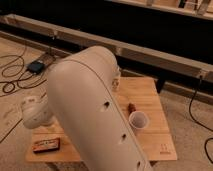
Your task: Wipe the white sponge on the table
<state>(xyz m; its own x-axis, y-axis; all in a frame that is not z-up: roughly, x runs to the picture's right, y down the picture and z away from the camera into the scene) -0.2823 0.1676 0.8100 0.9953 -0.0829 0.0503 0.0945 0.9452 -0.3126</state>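
The white sponge cannot be seen. The robot's bulky white arm link [90,105] runs from the bottom centre of the frame up to the middle and covers the centre and left of the table [150,95], so I cannot tell where on the top the sponge lies. The gripper is hidden as well. At the left of the frame a rounded white arm joint [34,112] curls down beside the table's left edge, and no tool shows past it, so I cannot tell how far open the gripper is or whether it has hold of anything.

The table is a low square of light wooden planks, seen mostly at centre right and along the bottom of the frame. A small dark mark [163,147] sits near its lower right corner. A white paper cup [138,120] stands upright on the top with its mouth open upward, right at the arm link's right edge. Just above the cup, and apart from it, lies a small reddish-brown object [131,107] that is too small to name. A small pale bottle [116,81] peeks out from behind the arm's upper right edge, near the table's far side. At the table's lower left corner lies a flat dark packet [46,145] with a lighter label.

Off the table, black cables [14,67] loop across the speckled floor at upper left and lead to a small dark box [36,66]. Another cable [196,102] trails down the right side. A long pale rail [150,52] crosses the frame behind the table, against a dark background.
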